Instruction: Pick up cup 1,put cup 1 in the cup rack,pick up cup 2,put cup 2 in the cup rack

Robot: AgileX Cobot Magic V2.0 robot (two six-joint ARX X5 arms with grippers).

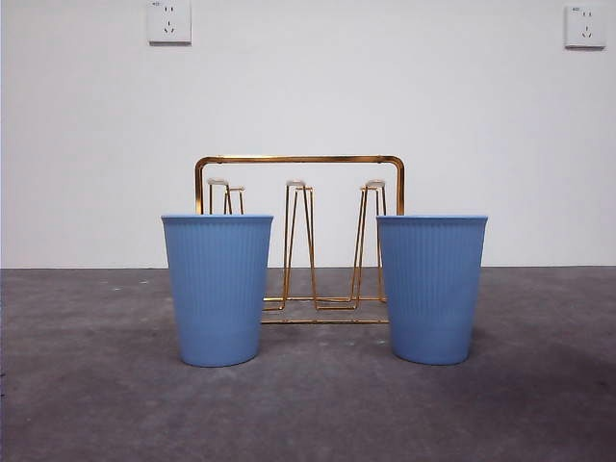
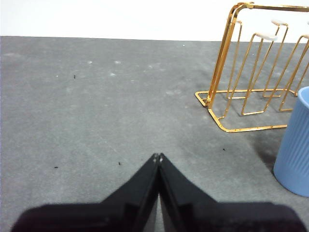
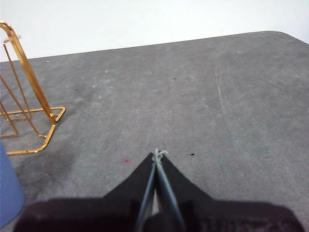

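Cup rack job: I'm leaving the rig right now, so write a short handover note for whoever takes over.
Left gripper: shut, empty, over bare table beside the cup rack.
Right gripper: shut, empty, over bare table on the rack's other side.
Left blue cup and right blue cup stand upright on the table in front of the rack, one toward each end.
Done: nothing; the rack holds no cups.
Left: pick up each cup and put it in the rack.

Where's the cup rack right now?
Front view: the cup rack stands mid-table behind and between the two blue cups, empty.
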